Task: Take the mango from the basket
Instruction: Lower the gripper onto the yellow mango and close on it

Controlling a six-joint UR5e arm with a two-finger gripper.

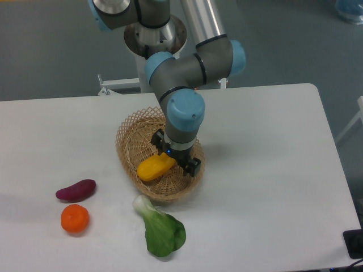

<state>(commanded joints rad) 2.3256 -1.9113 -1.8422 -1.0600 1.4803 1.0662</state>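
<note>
Three loose items, potato [76,190], orange [75,219] and greens [161,229], sit toward our table's [272,170] front-left, while mid-table the mango [155,167] lies in the basket [129,143], where our gripper [177,158] reaches its right end, jaws' grip unclear.

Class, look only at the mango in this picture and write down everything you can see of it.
The mango is smooth, oblong and yellow-orange, lying on its side inside the woven basket, near the front wall. Its left end points toward the basket's front-left. The gripper sits over its right end, hiding that part; whether the fingers are pressing it cannot be told.
</note>
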